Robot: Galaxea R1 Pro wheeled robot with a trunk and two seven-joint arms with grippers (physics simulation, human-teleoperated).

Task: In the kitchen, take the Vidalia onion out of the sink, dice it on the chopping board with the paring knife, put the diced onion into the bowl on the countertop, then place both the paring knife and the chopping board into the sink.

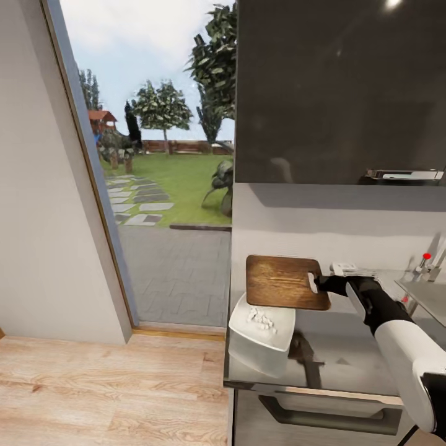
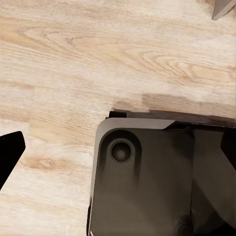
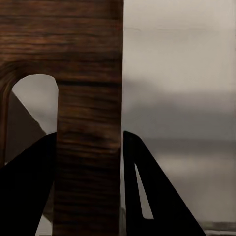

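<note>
Your right gripper pinches board at handle-slot end, one finger each side of the wood. Board held lifted at frame centre, over bowl; white onion bits already inside, so tipping looks done. Sink at right edge: carry board there next. Left gripper: cannot tell, just two dark fingertips, one over wood floor, one over your dark base.
</note>
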